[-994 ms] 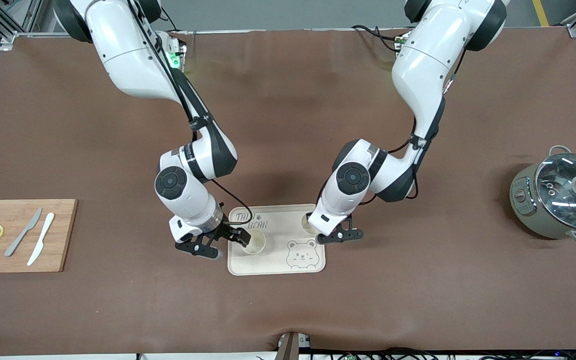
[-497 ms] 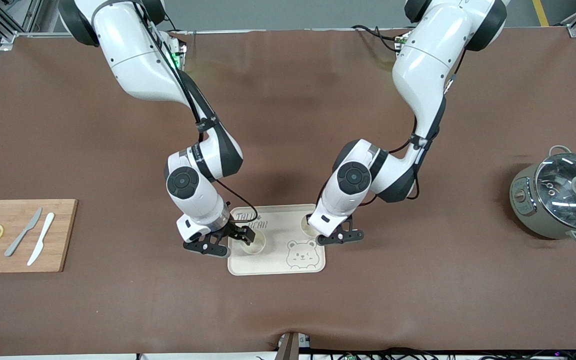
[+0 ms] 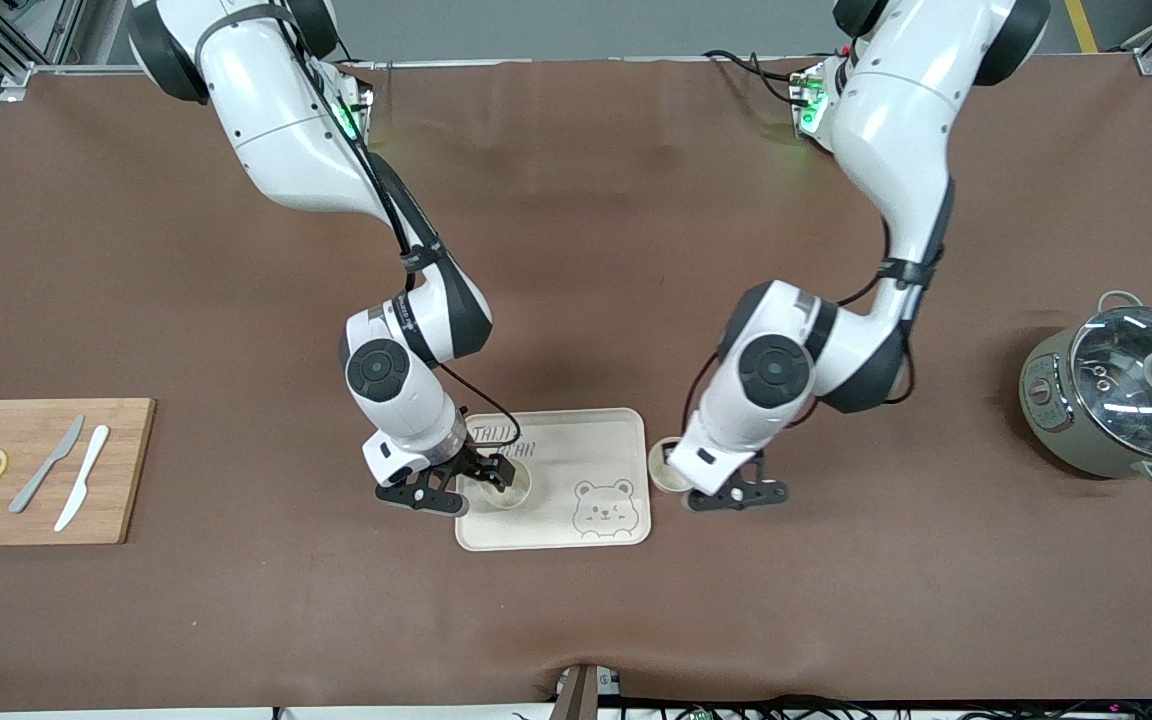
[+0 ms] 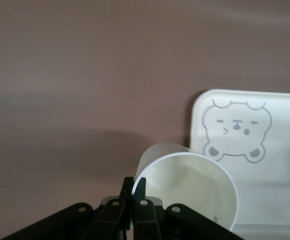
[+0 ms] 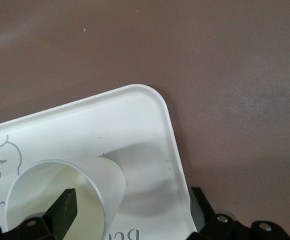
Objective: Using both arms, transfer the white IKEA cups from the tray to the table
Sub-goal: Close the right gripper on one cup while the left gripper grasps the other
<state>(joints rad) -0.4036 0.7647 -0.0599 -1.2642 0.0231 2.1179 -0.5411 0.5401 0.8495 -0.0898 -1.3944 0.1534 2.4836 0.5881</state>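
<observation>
Front view: one white cup (image 3: 665, 466), pinched at its rim by the left gripper (image 3: 726, 492), is held just off the tray (image 3: 626, 430) over bare worktop (image 3: 836, 600). The other cup (image 3: 510, 485) sits on the tray, straddled at its rim by the unclenched right gripper (image 3: 476, 478)

Brown counter (image 3: 576, 620) carrying: cream tray (image 3: 616, 440) near centre (bear face printed), wooden cutting board (image 3: 41, 470) toward the right arm's end, lidded pot (image 3: 1121, 395) toward the left arm's end.
</observation>
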